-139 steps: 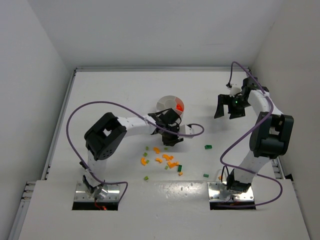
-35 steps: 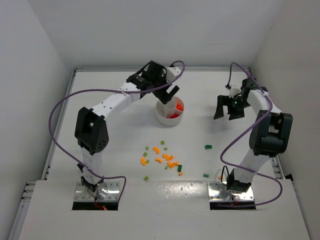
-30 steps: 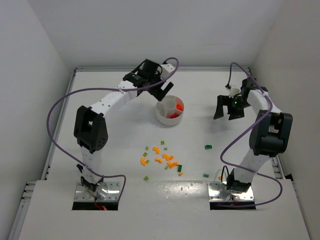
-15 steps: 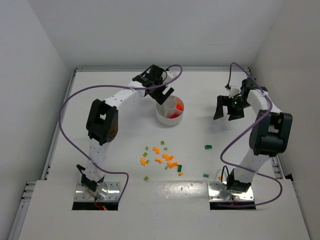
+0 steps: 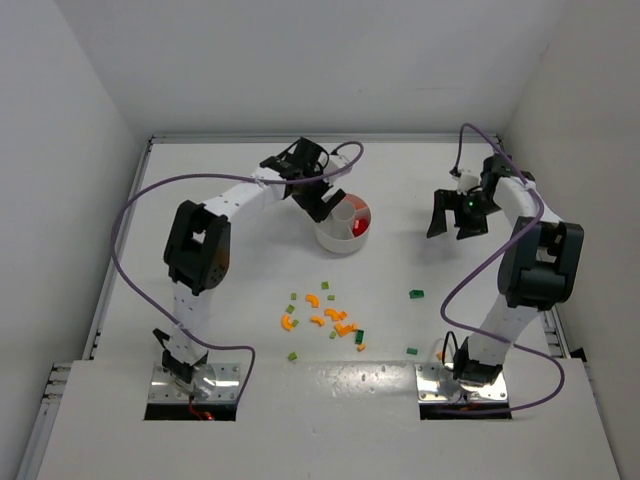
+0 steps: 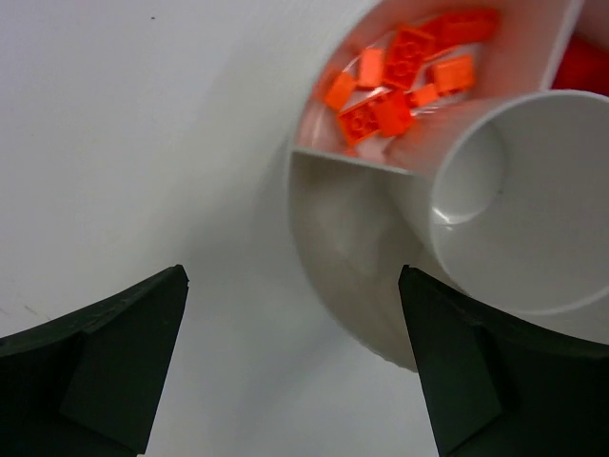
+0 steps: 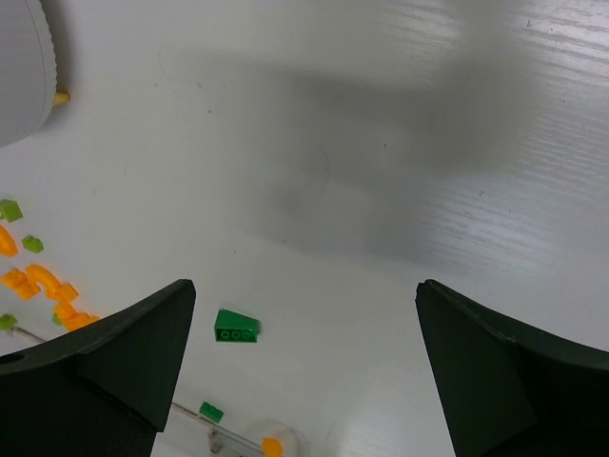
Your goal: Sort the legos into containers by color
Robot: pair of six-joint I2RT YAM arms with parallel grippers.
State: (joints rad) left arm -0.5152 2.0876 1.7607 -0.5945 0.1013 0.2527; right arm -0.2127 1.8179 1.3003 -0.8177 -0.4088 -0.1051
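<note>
left gripper (image 5: 320,198): fingers spread wide with nothing between them; hovers at the left rim of the dish (image 5: 335,244), over an empty wedge (image 6: 347,205)
right gripper (image 5: 455,218): also spread apart and empty; hangs well to the right of the dish, above the table (image 5: 230,290)
dish (image 6: 333,286): small, round, white, split into wedges around a central cup (image 6: 514,200)
red bricks (image 6: 390,76): already dropped in one wedge, next to the empty one; more red shows past the far divider
loose legos (image 5: 325,318): orange and pale green pieces scattered on the table between the dish and the arm bases, some touching or nearly so
green brick (image 7: 236,326): dark green, apart from the cluster on its right side, easy to reach alone
feel, as a judgement: very light, hard and smooth plastic, stiff and not fragile — likely to skid on the table or squirt out of a crooked pinch
where to hold: across two flat opposite sides, fingers low to the table, one piece at a time; curved orange pieces probably better across their flat faces than across the arc
caution: crowded pieces in the cluster are easy to knock aside — outliers look the safer first picks
dish itself: probably light too, so apt to slide if a finger nudges its wall
</note>
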